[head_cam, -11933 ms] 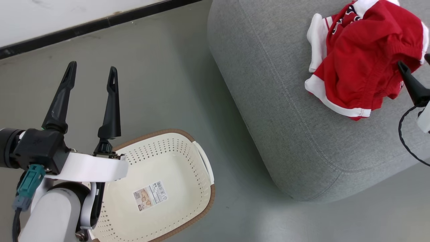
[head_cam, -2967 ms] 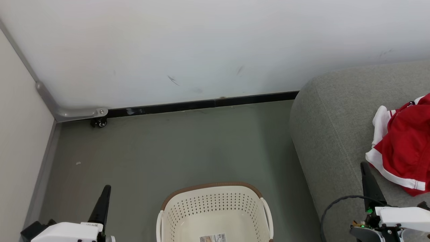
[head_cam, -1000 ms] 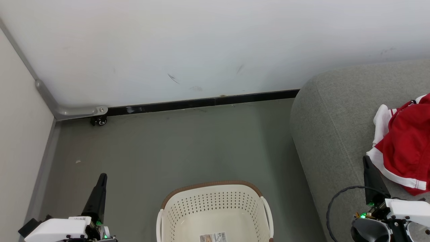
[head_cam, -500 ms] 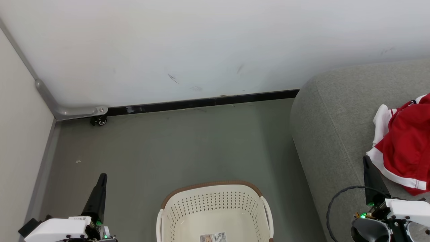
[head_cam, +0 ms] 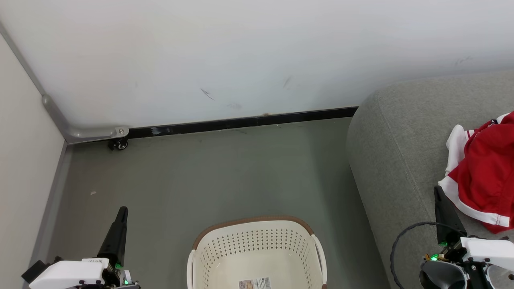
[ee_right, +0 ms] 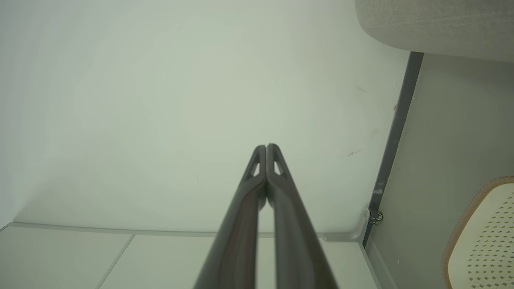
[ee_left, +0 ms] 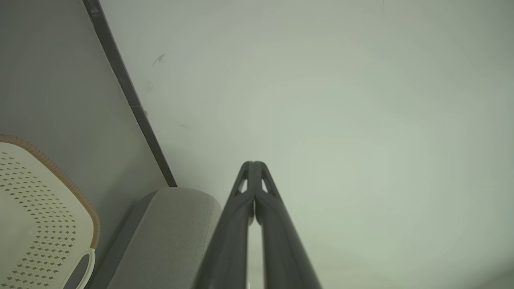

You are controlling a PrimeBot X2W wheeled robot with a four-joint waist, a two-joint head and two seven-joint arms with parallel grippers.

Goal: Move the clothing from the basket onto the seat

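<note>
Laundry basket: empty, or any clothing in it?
Empty, as far as shown: the laundry basket shows a bare bottom and label; its near end is cropped. The red clothing lies on the grey seat.

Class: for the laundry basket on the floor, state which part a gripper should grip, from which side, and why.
Probably the right side handle of the basket, taken from above by the right gripper: the basket stands upright, and that slim white loop gives the jaws a bar to close around.

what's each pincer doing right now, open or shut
Left pincer: shut, holding nothing.
Right pincer: shut, holding nothing.
</note>
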